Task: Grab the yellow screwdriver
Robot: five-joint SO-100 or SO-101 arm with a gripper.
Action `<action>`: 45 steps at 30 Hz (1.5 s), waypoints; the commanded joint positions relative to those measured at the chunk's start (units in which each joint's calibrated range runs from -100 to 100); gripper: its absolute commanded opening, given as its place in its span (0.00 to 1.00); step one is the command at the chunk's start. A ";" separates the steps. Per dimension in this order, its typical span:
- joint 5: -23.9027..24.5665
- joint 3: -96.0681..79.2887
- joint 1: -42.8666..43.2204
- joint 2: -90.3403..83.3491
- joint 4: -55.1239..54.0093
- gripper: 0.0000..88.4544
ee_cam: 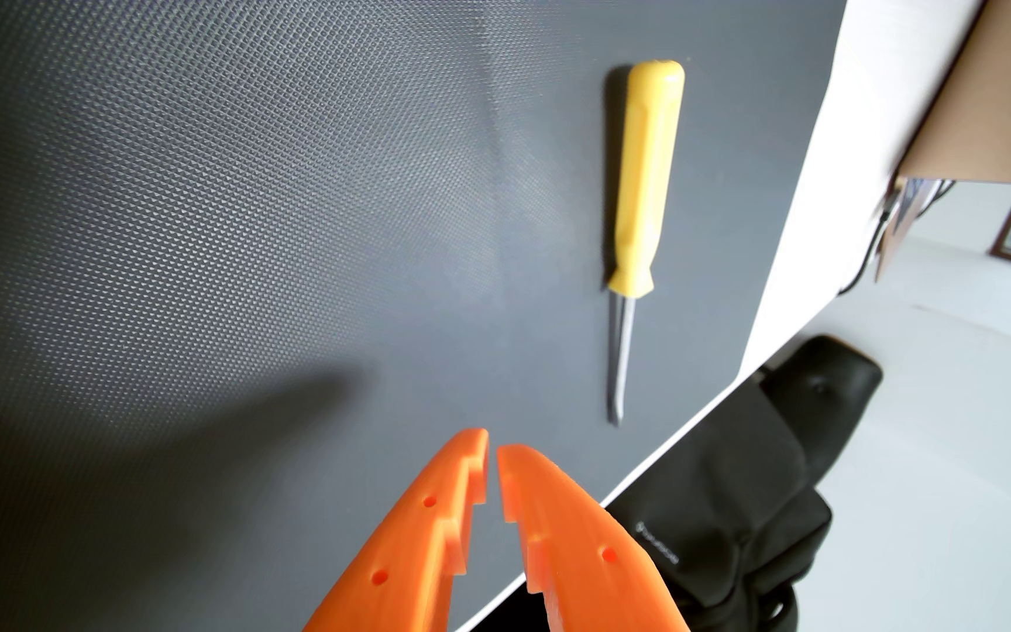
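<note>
The yellow screwdriver [643, 200] lies flat on a dark textured mat [248, 212] in the wrist view. Its yellow handle points up the frame and its grey metal shaft points down toward the bottom. My orange gripper [493, 445] enters from the bottom edge, below and left of the shaft tip. The two fingertips nearly meet, with only a thin gap and nothing between them. The gripper hovers apart from the screwdriver.
The mat ends at a white table edge [795, 273] running diagonally on the right. Beyond it a black chair [752, 498] stands on a pale floor. A cardboard box [989, 109] sits at the top right corner.
</note>
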State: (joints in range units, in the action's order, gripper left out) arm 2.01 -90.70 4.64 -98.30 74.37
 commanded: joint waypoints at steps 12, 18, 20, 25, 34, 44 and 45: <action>0.00 0.06 -0.32 -0.25 0.45 0.01; 0.05 0.06 -0.49 -0.25 0.36 0.02; 0.05 0.06 -0.49 -0.25 0.36 0.02; 0.05 0.06 -0.40 -0.25 0.36 0.01; 0.05 0.06 -0.40 -0.25 0.36 0.01; -0.05 0.52 -0.90 -0.25 0.28 0.01; -0.10 0.70 -0.99 -0.25 0.28 0.01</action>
State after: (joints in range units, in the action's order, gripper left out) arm 2.01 -90.70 4.04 -98.30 74.37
